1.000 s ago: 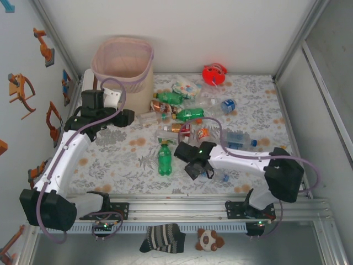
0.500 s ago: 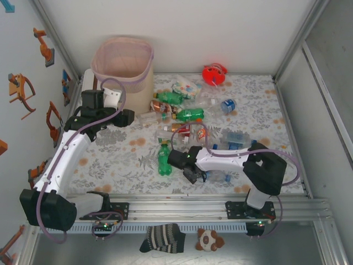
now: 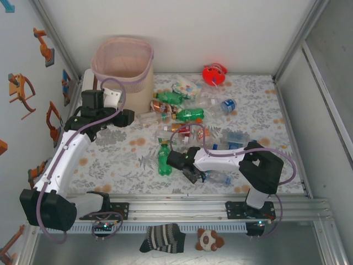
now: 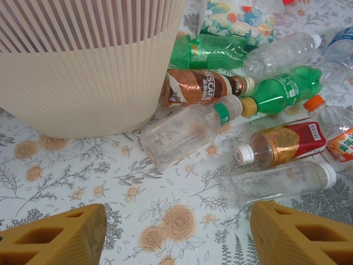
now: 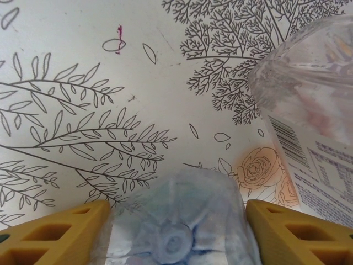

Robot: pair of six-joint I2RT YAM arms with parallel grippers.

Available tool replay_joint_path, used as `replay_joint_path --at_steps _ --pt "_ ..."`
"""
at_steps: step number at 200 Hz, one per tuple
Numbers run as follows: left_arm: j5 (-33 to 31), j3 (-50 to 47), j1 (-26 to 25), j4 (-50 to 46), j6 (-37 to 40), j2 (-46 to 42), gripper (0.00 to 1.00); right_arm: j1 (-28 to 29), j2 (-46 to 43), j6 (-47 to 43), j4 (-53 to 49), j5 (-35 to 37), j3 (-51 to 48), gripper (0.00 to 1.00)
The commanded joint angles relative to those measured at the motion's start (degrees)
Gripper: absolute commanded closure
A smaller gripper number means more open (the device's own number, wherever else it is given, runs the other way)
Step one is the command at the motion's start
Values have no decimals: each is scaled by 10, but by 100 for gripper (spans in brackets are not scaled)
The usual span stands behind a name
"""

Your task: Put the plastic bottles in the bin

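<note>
Low in the middle of the top view, my right gripper (image 3: 192, 174) sits at the end of a clear bottle (image 3: 218, 178). On the right wrist cam the yellow fingers (image 5: 55, 234) are spread wide, one against each side of it. I reckon it's gripped, though the view's tight. Its dimpled base faces the lens. From above it lies flat on the table, long axis running roughly left-right across the frame. Meanwhile my left gripper (image 4: 176, 215) is partly open with nothing in it, hovering beside the bin (image 3: 129, 88) at upper left. That bin stands upright, and the other bottles (image 3: 182, 113) are heaped just right of it.
</note>
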Motion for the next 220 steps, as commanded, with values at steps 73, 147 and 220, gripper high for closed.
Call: replay_joint_path --at_steps 73,147,220 --pt "18 -2 4 2 7 -4 31 -10 -85 -2 -21 8 72 47" --pt "139 0 -5 65 -24 -22 30 -52 -226 -25 36 -15 168 46" --pt "249 -4 -6 197 -114 -79 21 -122 -305 -63 161 -117 230 46"
